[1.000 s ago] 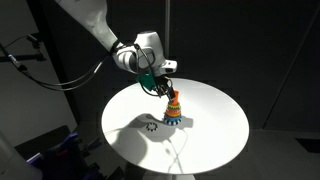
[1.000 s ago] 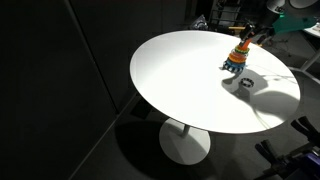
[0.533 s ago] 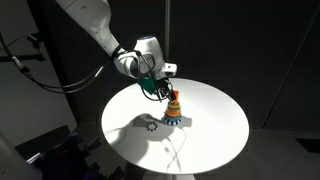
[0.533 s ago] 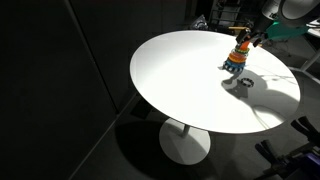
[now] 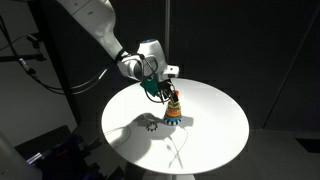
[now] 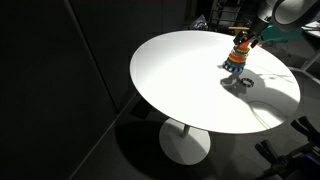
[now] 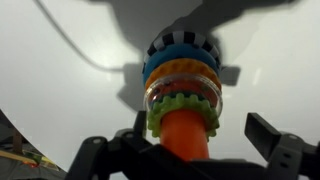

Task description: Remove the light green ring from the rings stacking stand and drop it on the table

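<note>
Reach step: hovering over stand (image 7: 182, 72) at frame centre, gripper (image 7: 185, 155) spread wide. Next, probably lower slightly, pinch ring (image 7: 156, 120), lift off.

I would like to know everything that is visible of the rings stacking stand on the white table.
The rings stacking stand is a small cone of glossy plastic, upright on the white table. In the wrist view an orange post carries the light green ring, a yellow-orange ring and a blue scalloped base. The open hand flanks its tip; contact cannot be told.
</note>
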Robot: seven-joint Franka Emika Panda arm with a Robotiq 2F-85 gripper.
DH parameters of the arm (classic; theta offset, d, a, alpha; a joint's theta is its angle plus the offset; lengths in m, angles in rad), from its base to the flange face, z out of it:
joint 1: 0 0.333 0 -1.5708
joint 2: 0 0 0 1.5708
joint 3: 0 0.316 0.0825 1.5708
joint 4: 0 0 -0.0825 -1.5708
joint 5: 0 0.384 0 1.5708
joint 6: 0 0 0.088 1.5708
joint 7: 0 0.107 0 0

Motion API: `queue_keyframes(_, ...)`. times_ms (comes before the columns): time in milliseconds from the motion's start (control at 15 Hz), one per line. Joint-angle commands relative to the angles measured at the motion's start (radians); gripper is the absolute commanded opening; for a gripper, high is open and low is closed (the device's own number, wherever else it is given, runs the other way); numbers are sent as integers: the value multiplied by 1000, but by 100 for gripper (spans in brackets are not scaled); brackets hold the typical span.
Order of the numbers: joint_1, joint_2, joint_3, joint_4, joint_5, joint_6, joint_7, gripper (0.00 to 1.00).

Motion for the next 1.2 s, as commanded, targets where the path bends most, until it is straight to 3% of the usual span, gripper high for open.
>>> queue_keyframes(0, 15, 40, -18, 49, 16, 0, 18, 100)
queue_keyframes(467, 6, 71, -9, 75, 42, 3, 12, 100)
queue_keyframes(600, 5, 74, -8, 77, 51, 5, 11, 73)
queue_keyframes(800, 4, 65, -8, 73, 58, 2, 7, 49)
queue_keyframes(1133, -3, 19, -3, 43, 68, -1, -4, 48)
